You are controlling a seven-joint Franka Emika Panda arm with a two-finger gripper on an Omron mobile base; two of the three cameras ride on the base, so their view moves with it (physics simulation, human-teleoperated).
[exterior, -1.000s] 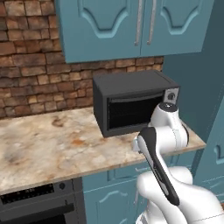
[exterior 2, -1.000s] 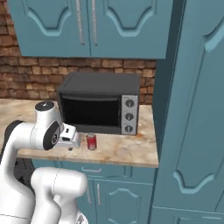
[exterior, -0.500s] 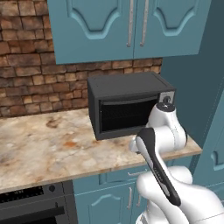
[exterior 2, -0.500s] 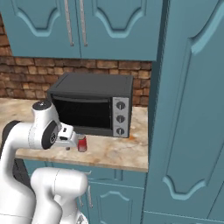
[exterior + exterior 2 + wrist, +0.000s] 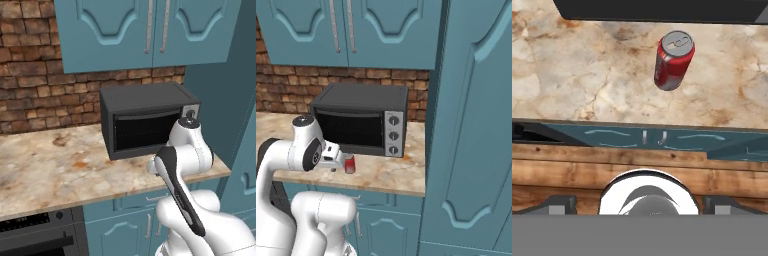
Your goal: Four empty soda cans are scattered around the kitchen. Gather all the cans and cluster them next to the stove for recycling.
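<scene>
Red and silver-topped, a soda can (image 5: 673, 60) stands upright on the beige marbled countertop (image 5: 55, 170), just in front of the black microwave (image 5: 363, 118); in the hand view it sits at about one o'clock, near the top of the picture, with the counter's front edge and the teal cabinet fronts (image 5: 662, 140) below it. In the right base view the same can (image 5: 349, 163) is at three o'clock from the arm's white wrist, close beside it. The gripper (image 5: 639, 202) has its jaws spread fully wide and holds nothing; its dark tips stand apart at the bottom corners of the hand view, well short of the can. This looks like the approach to picking up one of the cans, with the hand hovering over the counter's edge. The next move probably calls for reaching forward and down toward the can, centring it between the fingers, then closing on its body. No cooktop is visible here, so carrying the can there would likely need the base to drive.
</scene>
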